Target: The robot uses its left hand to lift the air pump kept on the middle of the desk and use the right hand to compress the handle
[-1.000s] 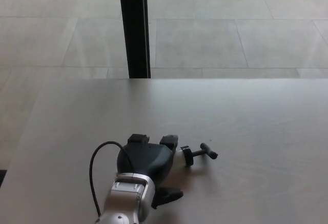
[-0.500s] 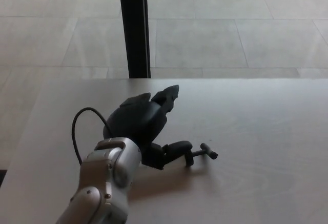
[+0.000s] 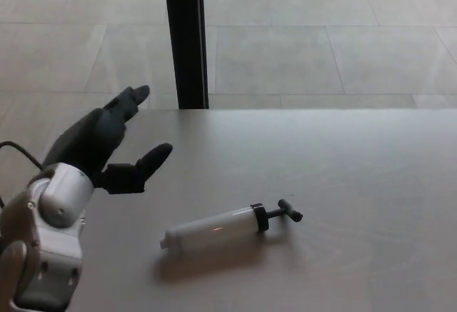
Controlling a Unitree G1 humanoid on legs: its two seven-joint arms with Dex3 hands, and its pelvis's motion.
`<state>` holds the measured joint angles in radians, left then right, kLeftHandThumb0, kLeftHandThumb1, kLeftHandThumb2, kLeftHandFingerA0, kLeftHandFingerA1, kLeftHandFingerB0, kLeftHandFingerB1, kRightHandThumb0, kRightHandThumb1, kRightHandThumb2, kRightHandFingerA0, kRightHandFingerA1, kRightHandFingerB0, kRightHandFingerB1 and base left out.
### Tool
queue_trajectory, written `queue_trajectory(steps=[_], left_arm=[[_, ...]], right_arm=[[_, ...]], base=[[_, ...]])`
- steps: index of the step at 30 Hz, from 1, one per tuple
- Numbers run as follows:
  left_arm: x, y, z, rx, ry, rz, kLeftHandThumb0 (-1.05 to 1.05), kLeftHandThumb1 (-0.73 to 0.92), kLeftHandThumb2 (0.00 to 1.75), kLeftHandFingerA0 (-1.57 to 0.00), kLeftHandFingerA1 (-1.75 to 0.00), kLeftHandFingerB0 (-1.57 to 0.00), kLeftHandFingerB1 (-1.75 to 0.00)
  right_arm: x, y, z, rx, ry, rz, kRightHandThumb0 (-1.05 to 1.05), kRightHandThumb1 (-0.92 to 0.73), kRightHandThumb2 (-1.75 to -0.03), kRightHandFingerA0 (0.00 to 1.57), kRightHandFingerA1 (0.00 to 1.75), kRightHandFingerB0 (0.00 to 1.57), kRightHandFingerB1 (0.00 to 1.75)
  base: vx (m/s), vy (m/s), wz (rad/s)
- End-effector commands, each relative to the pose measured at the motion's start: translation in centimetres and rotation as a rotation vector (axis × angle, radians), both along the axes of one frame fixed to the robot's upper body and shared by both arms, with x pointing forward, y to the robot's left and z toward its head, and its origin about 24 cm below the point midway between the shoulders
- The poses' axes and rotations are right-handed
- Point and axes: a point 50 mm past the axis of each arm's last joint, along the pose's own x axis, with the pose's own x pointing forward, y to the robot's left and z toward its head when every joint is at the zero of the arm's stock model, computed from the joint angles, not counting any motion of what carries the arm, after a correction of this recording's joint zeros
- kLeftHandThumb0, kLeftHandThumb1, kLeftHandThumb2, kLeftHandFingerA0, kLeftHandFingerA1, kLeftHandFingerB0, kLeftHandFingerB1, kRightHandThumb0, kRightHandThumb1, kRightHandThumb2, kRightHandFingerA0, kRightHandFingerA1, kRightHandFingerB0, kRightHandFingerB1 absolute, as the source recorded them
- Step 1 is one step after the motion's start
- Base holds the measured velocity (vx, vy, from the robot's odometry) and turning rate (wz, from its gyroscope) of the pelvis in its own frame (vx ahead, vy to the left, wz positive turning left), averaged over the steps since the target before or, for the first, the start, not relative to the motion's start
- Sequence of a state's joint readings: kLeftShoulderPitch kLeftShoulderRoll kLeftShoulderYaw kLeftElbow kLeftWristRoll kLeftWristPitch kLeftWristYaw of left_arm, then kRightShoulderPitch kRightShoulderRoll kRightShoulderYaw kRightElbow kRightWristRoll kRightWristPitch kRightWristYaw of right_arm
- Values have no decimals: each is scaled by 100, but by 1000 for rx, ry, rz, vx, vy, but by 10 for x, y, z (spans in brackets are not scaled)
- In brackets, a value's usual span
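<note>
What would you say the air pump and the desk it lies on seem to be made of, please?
The air pump looks plastic: a smooth, glossy white barrel with a bright highlight along it, plus a matt black collar and T-handle. The desk looks like pale wood or laminate, satin-finished, with faint grain streaks; which one I cannot tell.

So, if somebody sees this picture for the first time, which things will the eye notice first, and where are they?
Probably the left robot hand, raised at the picture's left with its fingers apart and holding nothing. Next, the white air pump with a black handle, lying on its side near the middle of the pale desk, apart from the hand. Behind the desk stands a dark post.
</note>
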<state>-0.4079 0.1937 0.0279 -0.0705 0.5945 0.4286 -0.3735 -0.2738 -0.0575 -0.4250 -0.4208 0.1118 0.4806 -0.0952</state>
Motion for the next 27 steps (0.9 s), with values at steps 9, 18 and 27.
queue_trajectory(steps=[9, 18, 27], left_arm=[[-279, 300, -64, -1026, -519, 1010, -38, 47, 107, -1, -50, 0, -49], [-329, 290, -122, -1090, -406, 1344, -84, 61, 95, -15, -50, -9, -41], [-364, 260, -169, -1099, -205, 1576, -84, 74, 61, -26, -42, -21, -29]], right_arm=[[-96, -168, -36, 4, 204, -525, -74, -92, -80, 13, 55, 22, 34], [-127, -201, -63, 134, 206, -673, -79, -92, -75, 7, 45, 15, 31], [-152, -211, -103, 234, 288, -743, -77, -92, -80, 4, 40, 12, 28]], base=[[0, 0, 0], [0, 0, 0], [0, 0, 0]])
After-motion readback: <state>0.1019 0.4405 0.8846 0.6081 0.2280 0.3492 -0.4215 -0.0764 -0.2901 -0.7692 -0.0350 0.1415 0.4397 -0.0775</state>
